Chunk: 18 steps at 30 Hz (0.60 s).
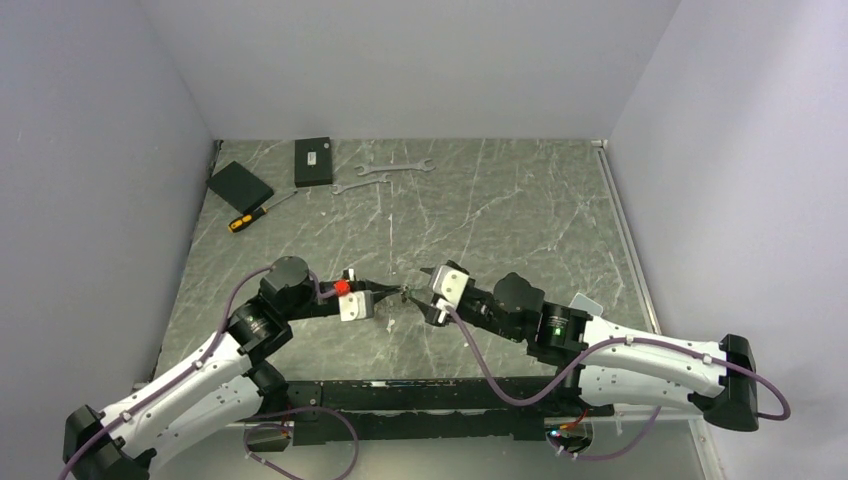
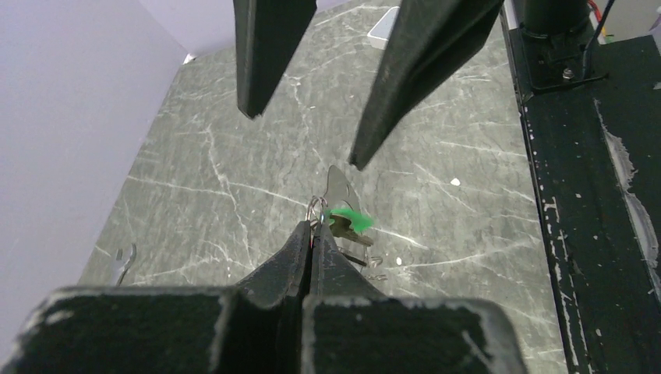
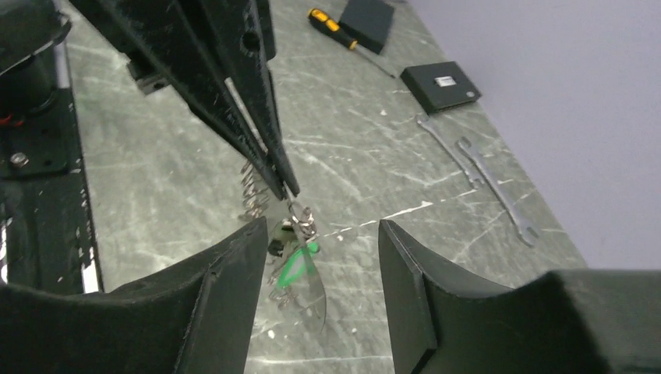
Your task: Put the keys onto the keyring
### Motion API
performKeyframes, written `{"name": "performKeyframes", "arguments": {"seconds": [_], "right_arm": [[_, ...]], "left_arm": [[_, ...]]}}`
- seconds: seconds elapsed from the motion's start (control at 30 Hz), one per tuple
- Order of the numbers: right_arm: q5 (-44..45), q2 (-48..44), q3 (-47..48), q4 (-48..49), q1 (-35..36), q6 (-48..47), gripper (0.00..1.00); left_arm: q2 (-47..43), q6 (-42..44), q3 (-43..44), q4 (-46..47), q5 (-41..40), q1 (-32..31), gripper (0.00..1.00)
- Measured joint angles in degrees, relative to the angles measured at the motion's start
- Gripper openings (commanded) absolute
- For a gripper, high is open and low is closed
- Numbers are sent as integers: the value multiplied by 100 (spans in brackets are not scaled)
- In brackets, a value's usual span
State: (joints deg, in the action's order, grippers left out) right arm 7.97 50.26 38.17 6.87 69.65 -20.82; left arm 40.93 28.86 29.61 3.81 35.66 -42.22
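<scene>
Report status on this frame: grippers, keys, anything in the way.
Left gripper shut on the keys, green tag showing. Right gripper open, facing the bunch. Wrenches and screwdriver far back, out of the way.

Setting: a robotics lab test cell. A grey-green marble-patterned tabletop (image 1: 520, 215) is boxed in by plain pale lilac panel walls (image 1: 400, 60) at 9, 12 and 3 o'clock. A white jointed left robot arm (image 1: 200, 385) and a matching right robot arm (image 1: 640, 365), both trailing purple cables, sit on a scuffed black metal base rail (image 1: 440, 395) at 6 o'clock. Bench tools lie at 11 to 12 o'clock: two silver open-ended wrenches (image 1: 397, 167), a yellow-and-black-handled screwdriver (image 1: 250, 218), a flat black rectangular box (image 1: 313, 161) and a black square pad (image 1: 240, 185).
</scene>
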Motion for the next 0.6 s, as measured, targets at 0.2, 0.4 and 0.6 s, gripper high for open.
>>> {"name": "performKeyframes", "arguments": {"seconds": [0.2, 0.4, 0.6], "right_arm": [[-686, 111, 160, -743, -118, -107, 57], [-957, 378, 330, -1228, -127, -407, 50], [-1113, 529, 476, -1480, -127, -560, 45]], "left_arm": [[-164, 240, 210, -509, 269, -4, 0], [-315, 470, 365, -1016, 525, -4, 0], [-328, 503, 365, -1244, 684, -4, 0]]}}
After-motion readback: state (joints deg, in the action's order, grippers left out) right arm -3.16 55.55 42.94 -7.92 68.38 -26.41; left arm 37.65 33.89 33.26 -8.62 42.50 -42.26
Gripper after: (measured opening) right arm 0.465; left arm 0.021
